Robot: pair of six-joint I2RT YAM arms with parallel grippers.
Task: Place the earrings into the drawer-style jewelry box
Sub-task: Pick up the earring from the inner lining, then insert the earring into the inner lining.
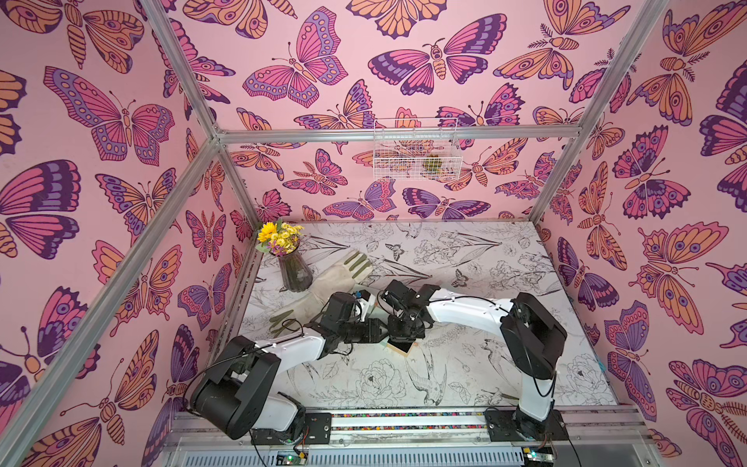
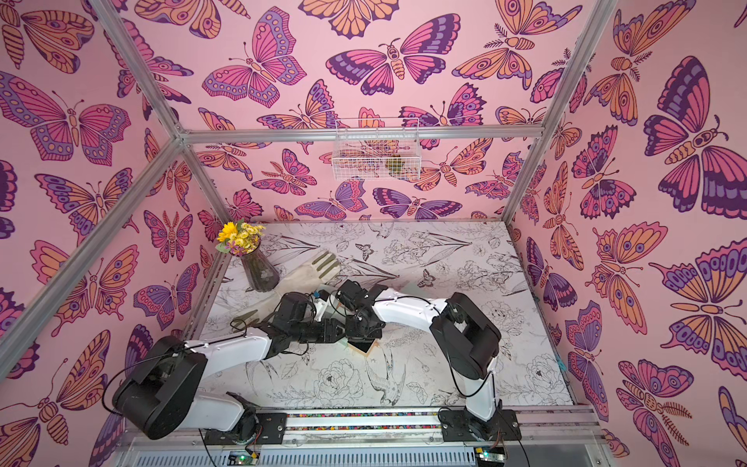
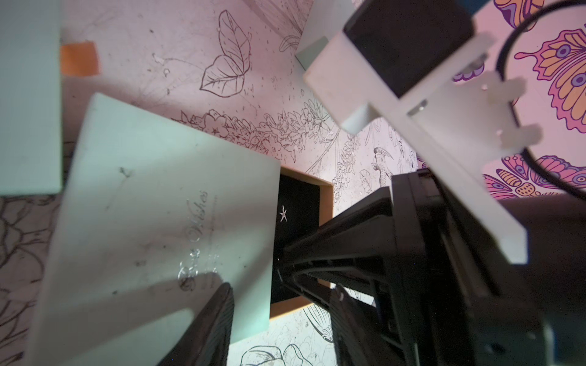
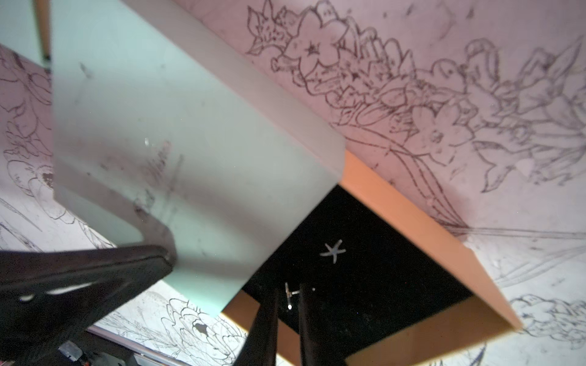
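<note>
The jewelry box lies mid-table, mostly hidden under both wrists in both top views. Its pale green sleeve (image 3: 142,206) (image 4: 190,126) has the tan drawer (image 4: 412,221) (image 3: 328,196) (image 1: 399,351) pulled out, showing a black lining. One star-shaped earring (image 4: 333,251) (image 3: 283,214) lies on that lining. My right gripper (image 4: 288,293) (image 1: 404,337) hangs over the drawer, closing on a second small earring (image 4: 288,296) between its fingertips. My left gripper (image 3: 281,286) (image 1: 382,329) is open, with one finger (image 3: 215,317) resting against the sleeve and the other clear of it.
A dark vase of yellow flowers (image 1: 293,275) stands at the back left, with a long pale glove (image 1: 335,279) lying beside it. A white wire basket (image 1: 416,153) hangs on the back wall. Another pale green block (image 3: 28,95) with an orange edge sits close to the sleeve.
</note>
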